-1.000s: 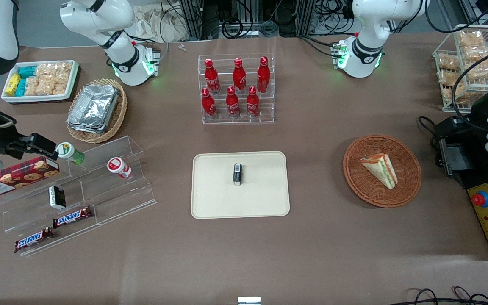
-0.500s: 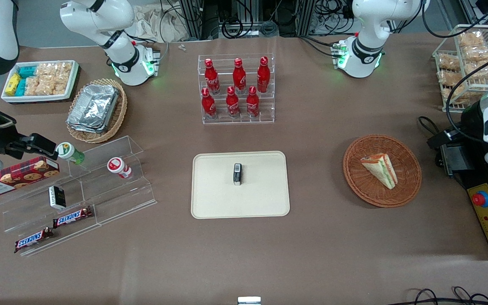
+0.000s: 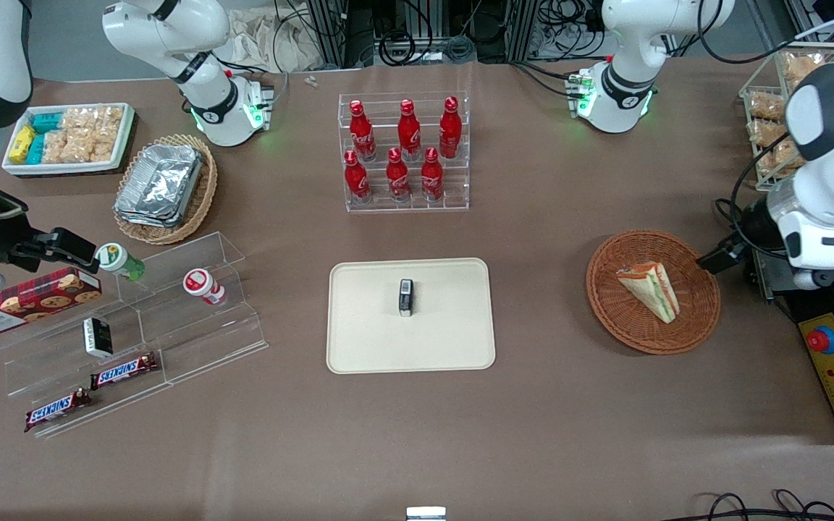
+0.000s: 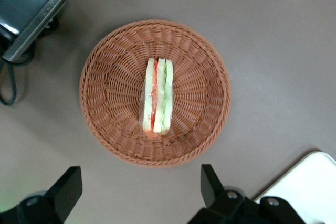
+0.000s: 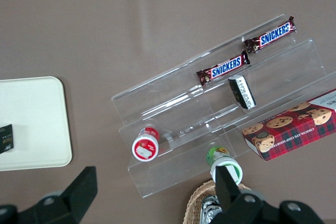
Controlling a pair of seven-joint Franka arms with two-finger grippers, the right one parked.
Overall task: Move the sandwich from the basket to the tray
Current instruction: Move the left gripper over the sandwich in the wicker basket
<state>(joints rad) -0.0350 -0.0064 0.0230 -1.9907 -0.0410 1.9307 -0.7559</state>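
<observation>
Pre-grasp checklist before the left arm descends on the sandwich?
1. Triangular wedge sandwich lies in the round reddish-brown wicker basket: ok.
2. Left tool open, fingers spread: ok.
3. Tool centred over the sandwich: not ok, it hangs off the basket's rim.
4. Nothing lies over the sandwich: ok.
5. Cream rectangular tray has room: ok, only a small black box at its middle.

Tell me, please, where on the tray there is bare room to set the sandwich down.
The tray is mostly bare: only a small dark packet stands near its middle. Free patches lie between the packet and each short rim, and along the rim nearest the front camera. The sandwich lies in the basket; the open gripper hangs above, just off the basket's rim.
</observation>
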